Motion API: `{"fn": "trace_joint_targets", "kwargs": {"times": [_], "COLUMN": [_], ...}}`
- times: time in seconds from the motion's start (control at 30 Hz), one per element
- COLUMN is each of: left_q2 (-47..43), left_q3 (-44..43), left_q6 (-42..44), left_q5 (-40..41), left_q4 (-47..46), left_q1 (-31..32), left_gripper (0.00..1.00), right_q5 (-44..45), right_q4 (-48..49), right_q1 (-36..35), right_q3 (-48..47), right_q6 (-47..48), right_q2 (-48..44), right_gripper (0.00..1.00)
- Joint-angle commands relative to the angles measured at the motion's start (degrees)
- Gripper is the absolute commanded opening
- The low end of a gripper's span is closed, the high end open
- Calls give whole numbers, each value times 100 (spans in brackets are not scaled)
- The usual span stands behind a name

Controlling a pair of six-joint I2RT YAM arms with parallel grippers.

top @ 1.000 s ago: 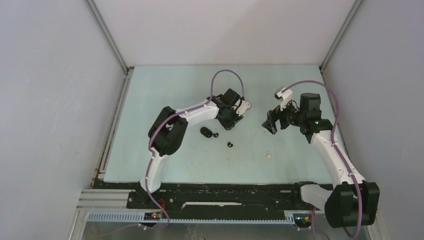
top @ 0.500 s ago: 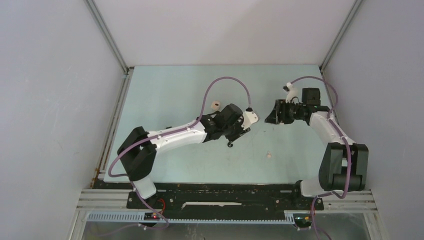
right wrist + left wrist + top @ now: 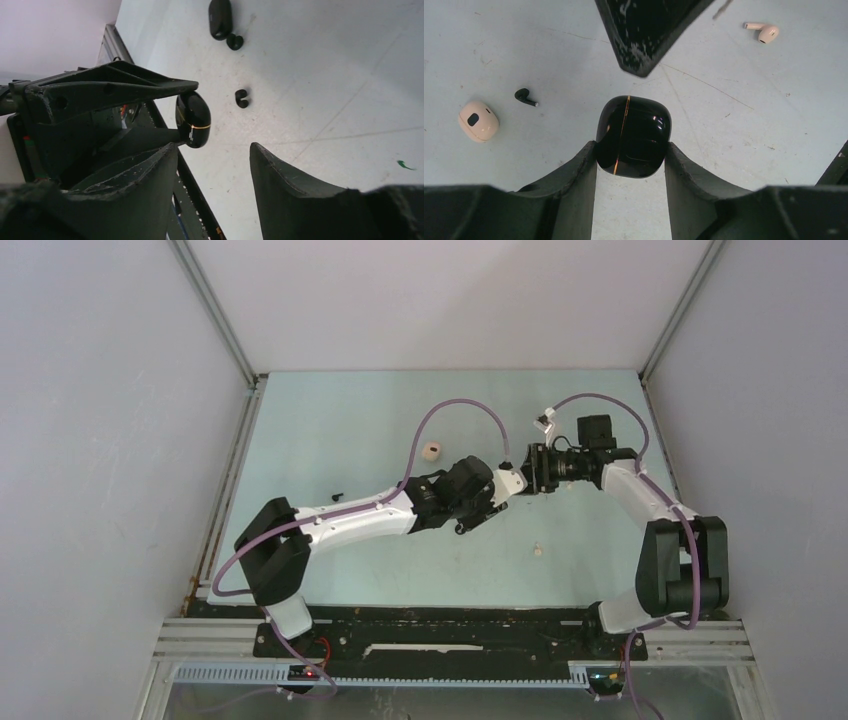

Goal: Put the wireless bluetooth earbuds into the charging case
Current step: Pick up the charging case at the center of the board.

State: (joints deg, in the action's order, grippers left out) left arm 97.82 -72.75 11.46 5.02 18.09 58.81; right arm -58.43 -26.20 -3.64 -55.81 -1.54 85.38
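My left gripper [image 3: 631, 150] is shut on a glossy black charging case [image 3: 633, 136] with a gold seam. The case is closed and held above the table. It also shows in the right wrist view [image 3: 192, 119]. My right gripper [image 3: 212, 150] is open and empty, its fingertips [image 3: 644, 45] just short of the case. In the top view the left gripper [image 3: 516, 487] and the right gripper [image 3: 531, 478] nearly meet at mid-table. Two curled black earbuds [image 3: 242, 98] [image 3: 234, 41] lie on the table. A black stemmed earbud [image 3: 525, 97] and a whitish earbud [image 3: 763, 31] lie there too.
A second black case [image 3: 220, 19] lies beside one curled earbud. A beige pebble case [image 3: 478, 121] lies left of my left gripper and also shows in the top view [image 3: 431, 451]. A tiny dark item [image 3: 338, 494] lies at the left. The black front rail [image 3: 450, 625] borders the near edge.
My left arm has stretched right and brought its gripper up to the right gripper. The right gripper has moved left to meet it. The beige case is now uncovered.
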Motion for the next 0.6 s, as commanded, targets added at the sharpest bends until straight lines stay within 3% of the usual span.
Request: {"fn": "trace_joint_targets", "kwargs": {"times": [0.0,0.57], "left_q2": [-112,56], "left_q3": [-174,-498], "left_q6": [-78,-122], "left_q5": [10,-45], "left_q4": [-218,-312], "left_q1": [43,127], "left_gripper": [14,14], "right_q5": [-476,-892], "right_q4": [-10,-384], "right_q1": [-69,-321], "right_q3": [-211,-378], "right_q6": [0,351], "right_q2": [196,634], "right_gripper": [57,50]}}
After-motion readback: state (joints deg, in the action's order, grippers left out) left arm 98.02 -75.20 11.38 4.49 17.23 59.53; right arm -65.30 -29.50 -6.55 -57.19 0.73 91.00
